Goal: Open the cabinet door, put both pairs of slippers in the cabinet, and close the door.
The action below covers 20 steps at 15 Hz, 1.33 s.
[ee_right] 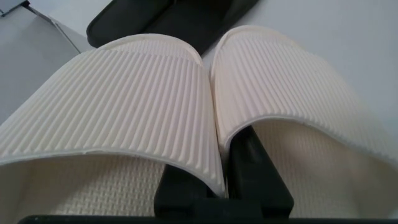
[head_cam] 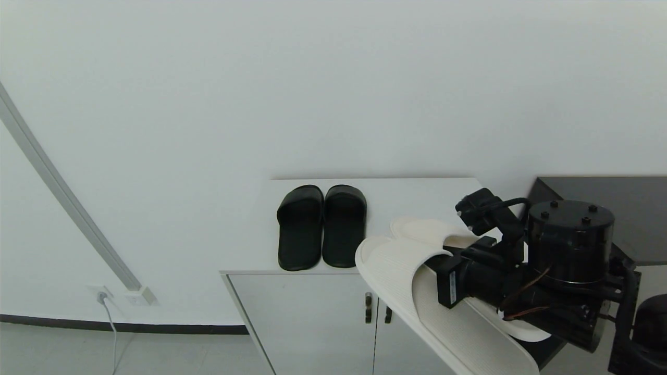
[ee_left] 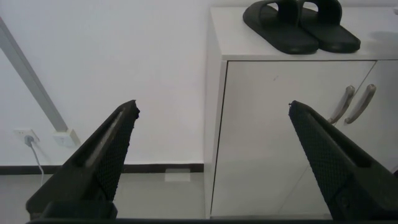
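Head view, and the right gripper (head_cam: 443, 260) is pinching the white slippers (head_cam: 396, 271), with the pair tilted and the toes pointing toward 10 o'clock. They hang over the right front corner of the cabinet (head_cam: 417, 198); whether they touch the top, I can't tell. The black slippers (head_cam: 320, 226) sit flat on the cabinet top, side by side and touching, at about 10 o'clock from the gripper, with the nearer white toe just beside them. Below, at 6 o'clock from the black pair, both cabinet doors (head_cam: 312, 323) are shut, and the two handles (head_cam: 368, 307) stand together at the middle seam. The right wrist view shows the ribbed white uppers pressed edge to edge and a dark finger (ee_right: 252, 168) tucked under the line where they meet, with the black pair beyond. The left wrist view has the left gripper (ee_left: 211, 106) spread wide with nothing between its fingers, well short of the closed doors and facing them.
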Available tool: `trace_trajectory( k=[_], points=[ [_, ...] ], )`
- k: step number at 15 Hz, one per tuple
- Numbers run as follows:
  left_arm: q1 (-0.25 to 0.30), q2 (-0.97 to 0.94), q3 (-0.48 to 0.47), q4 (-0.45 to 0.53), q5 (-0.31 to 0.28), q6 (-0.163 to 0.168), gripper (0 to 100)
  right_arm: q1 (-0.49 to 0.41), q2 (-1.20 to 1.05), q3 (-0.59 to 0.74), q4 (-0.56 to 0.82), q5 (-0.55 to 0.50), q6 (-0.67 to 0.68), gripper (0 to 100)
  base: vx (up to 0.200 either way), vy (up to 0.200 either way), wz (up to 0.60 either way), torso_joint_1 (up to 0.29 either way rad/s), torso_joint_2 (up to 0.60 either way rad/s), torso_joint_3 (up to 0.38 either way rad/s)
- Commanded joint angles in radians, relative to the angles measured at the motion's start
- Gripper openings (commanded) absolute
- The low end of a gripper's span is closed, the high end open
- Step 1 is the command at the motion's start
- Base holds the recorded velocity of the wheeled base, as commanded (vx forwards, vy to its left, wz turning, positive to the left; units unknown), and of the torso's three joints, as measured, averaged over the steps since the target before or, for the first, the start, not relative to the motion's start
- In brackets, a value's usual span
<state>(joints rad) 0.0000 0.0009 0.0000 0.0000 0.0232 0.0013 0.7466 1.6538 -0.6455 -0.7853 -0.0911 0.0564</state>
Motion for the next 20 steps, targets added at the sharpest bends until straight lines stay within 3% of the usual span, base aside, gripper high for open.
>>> trace_trajectory(
  k=[1, 5, 11, 20],
  points=[
    [0.000, 0.001, 0.000, 0.000, 0.000, 0.000, 100, 0.002, -0.017, 0.004, 0.000, 0.001, 0.000, 0, 0.000, 0.000, 0.00, 0.000, 0.00, 0.000],
    [0.000, 0.001, 0.000, 0.000, 0.000, 0.000, 100, 0.004, -0.020, 0.006, -0.002, 0.001, 0.000, 0, 0.000, 0.000, 0.00, 0.000, 0.00, 0.000],
    [0.000, 0.001, 0.000, 0.000, 0.000, 0.000, 100, 0.008, -0.023, 0.020, -0.005, 0.001, -0.001, 0, -0.200, 0.000, 0.00, -0.001, 0.00, 0.002],
    [0.000, 0.001, 0.000, 0.000, 0.000, 0.000, 100, 0.005, -0.023, 0.047, -0.006, 0.002, -0.007, 0, 0.000, 0.000, 0.00, 0.000, 0.00, 0.000]
  ],
)
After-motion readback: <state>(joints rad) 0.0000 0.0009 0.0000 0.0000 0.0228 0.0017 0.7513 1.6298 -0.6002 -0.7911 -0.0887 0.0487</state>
